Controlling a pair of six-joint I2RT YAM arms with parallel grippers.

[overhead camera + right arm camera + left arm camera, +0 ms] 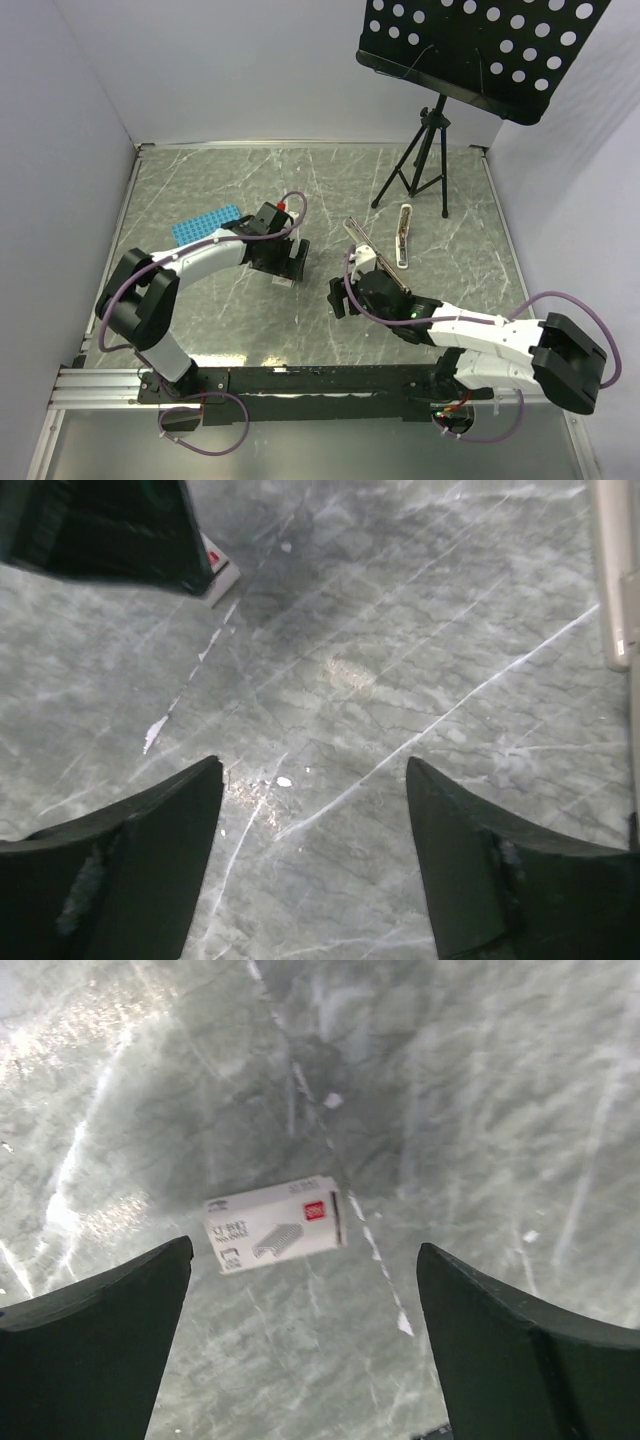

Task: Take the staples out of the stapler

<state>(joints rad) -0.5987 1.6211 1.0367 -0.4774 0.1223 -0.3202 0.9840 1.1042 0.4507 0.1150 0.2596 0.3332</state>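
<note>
The stapler's slim white bar point(404, 235), brownish inside, lies on the grey marble table behind my right arm. A thin silvery rail point(375, 255) with a white piece lies aslant beside my right wrist. A pale bar point(610, 570) shows at the right edge of the right wrist view. My right gripper point(340, 298) point(312, 765) is open and empty over bare table, left of the rail. My left gripper point(288, 268) point(305, 1250) is open and empty, just above a small white staple box point(272, 1225). A corner of that box also shows in the right wrist view point(222, 572).
A blue studded plate point(205, 225) lies behind my left arm. A black tripod point(425, 160) carrying a perforated black stand point(480, 45) stands at the back right. Walls close the table on the left, back and right.
</note>
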